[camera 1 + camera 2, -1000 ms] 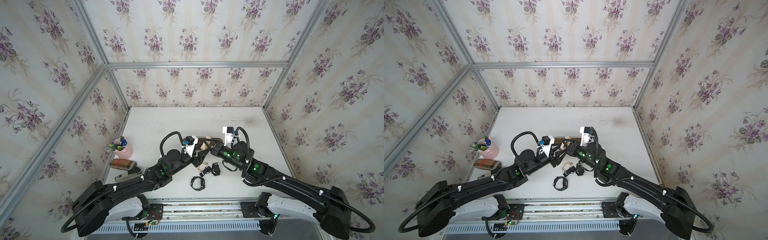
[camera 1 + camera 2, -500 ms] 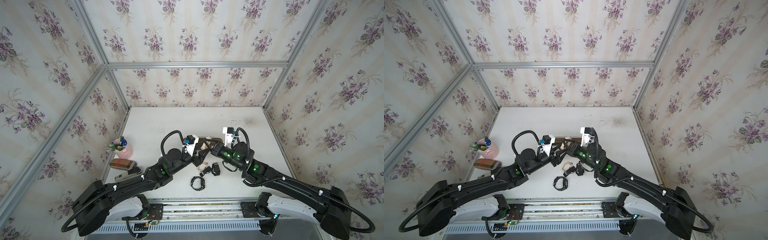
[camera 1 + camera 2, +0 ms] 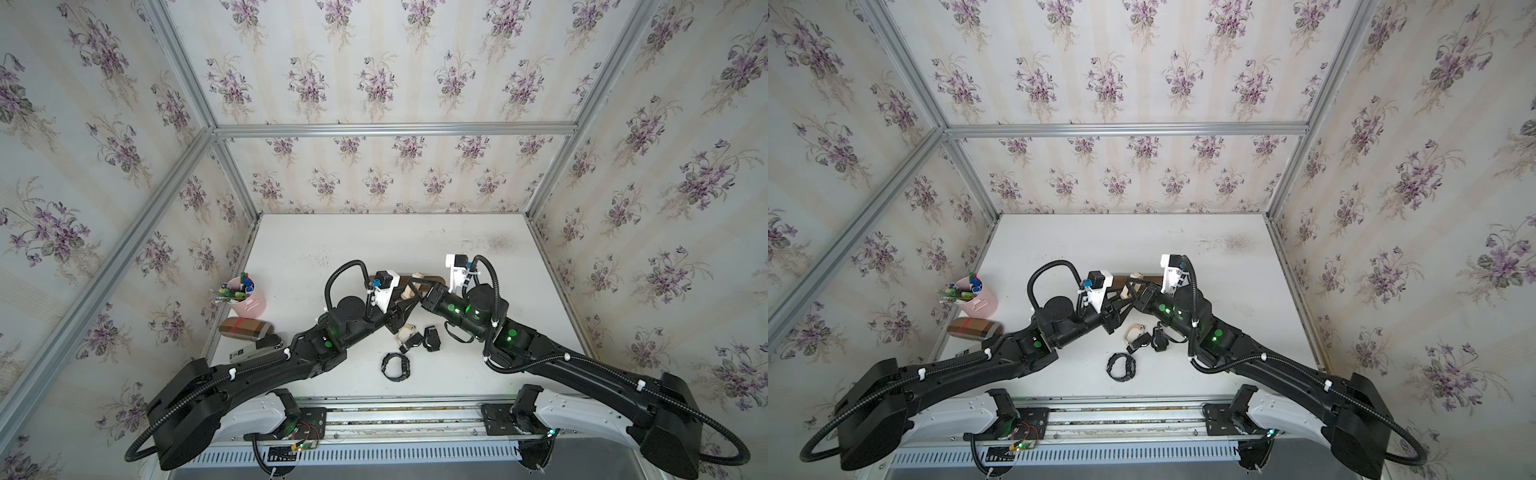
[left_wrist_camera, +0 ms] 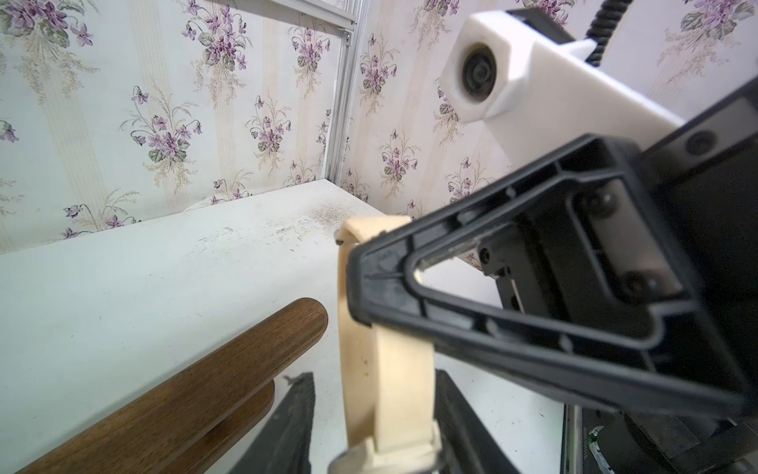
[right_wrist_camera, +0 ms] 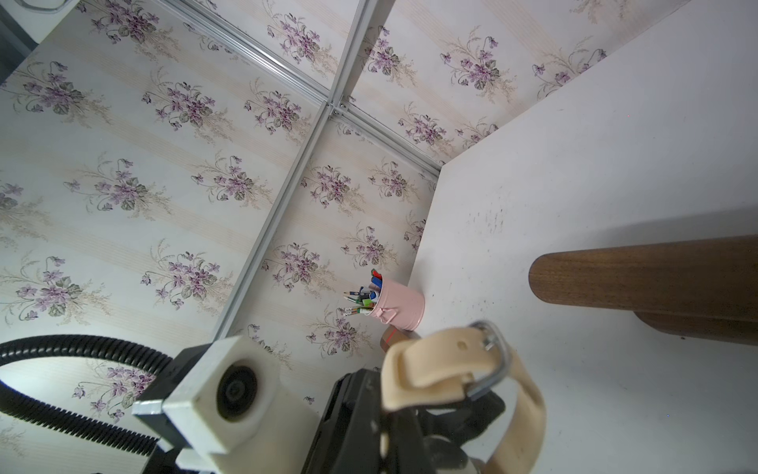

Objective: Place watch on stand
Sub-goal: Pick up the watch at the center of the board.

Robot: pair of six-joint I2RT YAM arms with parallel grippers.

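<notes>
Centre frame, your right gripper (image 3: 417,286) pinches the watch (image 3: 406,293) to hold it for the left gripper to take; left gripper (image 4: 373,410) straddles it, jaws spread.

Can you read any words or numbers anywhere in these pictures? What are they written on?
No word or number can be read anywhere in these pictures.
Pale label on the grey stapler: too small to read.
Face of the black watch: too small to read.
Strap of the cream watch: no writing shows on it.
</notes>
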